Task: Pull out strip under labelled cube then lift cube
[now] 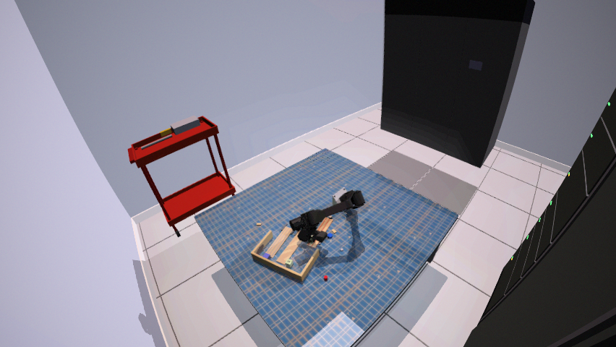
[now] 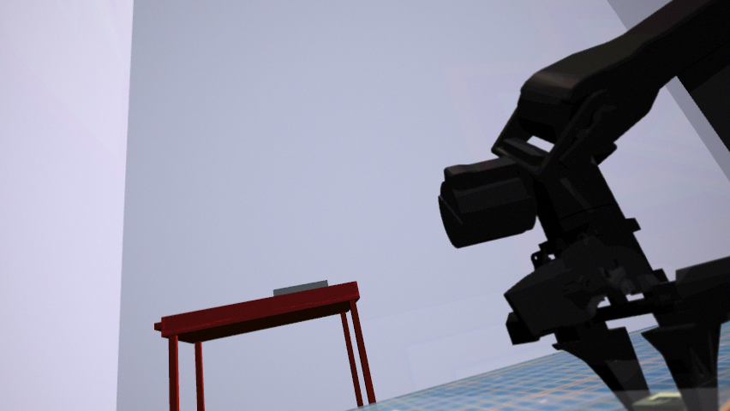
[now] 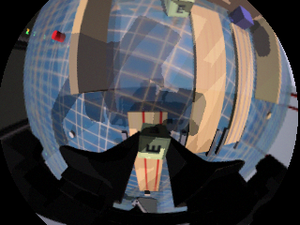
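Note:
A pale green cube (image 3: 154,146) (image 2: 657,401) marked with a dark E is between the two black fingers. My gripper (image 3: 153,135) is shut on it. Under the cube is a light wooden strip (image 3: 151,173) (image 1: 326,224) with red lines; it shows on both sides of the cube in the wrist view. I cannot tell whether cube and strip touch. A second pale green cube (image 3: 179,8) (image 1: 289,262) with an E stands by the far wall of the wooden frame. In the top view the arm hides my fingertips and the held cube.
A low wooden frame (image 1: 275,265) (image 3: 89,56) stands on the blue grid mat (image 1: 370,293). Inside are a wide plain strip (image 3: 208,84), a narrower strip (image 3: 244,80) (image 1: 280,241) and a purple cube (image 3: 242,18) (image 1: 267,256). A red block (image 1: 325,277) (image 3: 58,36) and blue disc (image 1: 330,236) lie outside.

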Controlling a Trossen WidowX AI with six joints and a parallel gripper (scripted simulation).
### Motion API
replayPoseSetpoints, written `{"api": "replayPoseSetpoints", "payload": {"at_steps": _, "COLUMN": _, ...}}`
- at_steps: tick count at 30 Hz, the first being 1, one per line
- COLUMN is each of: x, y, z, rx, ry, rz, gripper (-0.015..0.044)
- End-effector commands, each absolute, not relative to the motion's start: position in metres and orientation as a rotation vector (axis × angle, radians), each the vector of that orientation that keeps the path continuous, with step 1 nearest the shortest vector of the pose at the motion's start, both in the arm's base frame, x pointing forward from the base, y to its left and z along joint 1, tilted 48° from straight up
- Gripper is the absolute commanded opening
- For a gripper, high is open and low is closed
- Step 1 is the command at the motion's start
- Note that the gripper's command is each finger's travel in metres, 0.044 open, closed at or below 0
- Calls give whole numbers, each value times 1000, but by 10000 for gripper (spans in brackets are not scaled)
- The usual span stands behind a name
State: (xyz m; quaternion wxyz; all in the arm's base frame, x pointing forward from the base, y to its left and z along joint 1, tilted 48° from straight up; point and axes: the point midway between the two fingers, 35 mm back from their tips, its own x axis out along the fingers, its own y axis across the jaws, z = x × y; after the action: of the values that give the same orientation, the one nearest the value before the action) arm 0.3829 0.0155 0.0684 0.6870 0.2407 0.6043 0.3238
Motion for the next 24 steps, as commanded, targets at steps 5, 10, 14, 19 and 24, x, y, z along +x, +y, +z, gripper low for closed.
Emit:
{"api": "replayPoseSetpoints", "payload": {"at_steps": 5, "x": 338, "y": -11, "z": 81, "rx": 544, "ry": 1358, "rz": 719, "gripper": 0}}
{"api": "replayPoseSetpoints", "payload": {"at_steps": 10, "x": 334, "y": -12, "z": 82, "rx": 545, "ry": 1358, "rz": 719, "gripper": 0}}
{"api": "replayPoseSetpoints", "payload": {"at_steps": 14, "x": 325, "y": -13, "z": 81, "rx": 545, "ry": 1359, "rz": 719, "gripper": 0}}
{"api": "replayPoseSetpoints", "payload": {"at_steps": 19, "x": 306, "y": -15, "z": 78, "rx": 546, "ry": 1360, "rz": 719, "gripper": 0}}
{"api": "replayPoseSetpoints", "payload": {"at_steps": 24, "x": 297, "y": -15, "z": 76, "rx": 546, "ry": 1360, "rz": 719, "gripper": 0}}
